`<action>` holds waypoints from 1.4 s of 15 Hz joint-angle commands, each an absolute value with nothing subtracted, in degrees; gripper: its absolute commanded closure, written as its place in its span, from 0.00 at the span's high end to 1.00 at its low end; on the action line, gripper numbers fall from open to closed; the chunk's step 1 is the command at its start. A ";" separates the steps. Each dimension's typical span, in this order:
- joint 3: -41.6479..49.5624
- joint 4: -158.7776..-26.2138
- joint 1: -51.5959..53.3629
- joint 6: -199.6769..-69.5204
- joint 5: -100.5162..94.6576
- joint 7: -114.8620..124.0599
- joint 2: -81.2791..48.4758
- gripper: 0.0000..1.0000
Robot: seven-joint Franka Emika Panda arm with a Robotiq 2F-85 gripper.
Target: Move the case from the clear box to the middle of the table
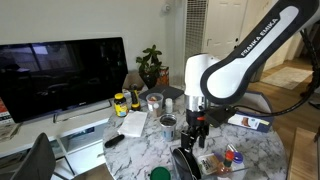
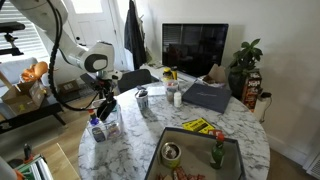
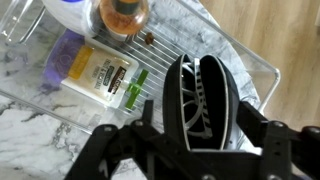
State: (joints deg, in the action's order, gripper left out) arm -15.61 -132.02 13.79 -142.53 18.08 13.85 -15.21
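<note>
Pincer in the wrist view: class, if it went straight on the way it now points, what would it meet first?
The case, lying in the clear box, sits in line with the gap of the open pincer. Depth is unclear, but nothing shows between them.

Home living room, television [image 1: 62,75], houseplant [image 2: 245,58]

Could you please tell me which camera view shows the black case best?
The wrist view: the case fills the frame's middle, in the clear box, between the gripper's fingers. Exterior view 1 also shows it clearly under the gripper; exterior view 2 shows at most a small dark shape there.
</note>
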 commanded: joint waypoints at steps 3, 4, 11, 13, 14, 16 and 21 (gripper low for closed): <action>-13.33 -123.10 14.17 -133.48 17.12 16.76 -22.60 0.71; -13.00 -122.65 13.85 -132.68 17.72 16.82 -23.06 0.76; -11.53 -116.59 13.76 -128.82 18.71 17.54 -29.82 0.57; -11.46 -115.15 13.90 -128.57 18.72 17.81 -31.45 0.39; -11.33 -114.51 13.95 -128.41 18.79 18.38 -31.79 0.29; -10.91 -114.16 14.11 -128.36 18.74 19.60 -31.73 0.13; -9.58 -118.09 14.37 -126.62 17.37 21.52 -27.71 0.01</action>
State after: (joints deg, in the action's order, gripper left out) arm -10.44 -115.57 13.53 -127.77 18.00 19.66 -29.79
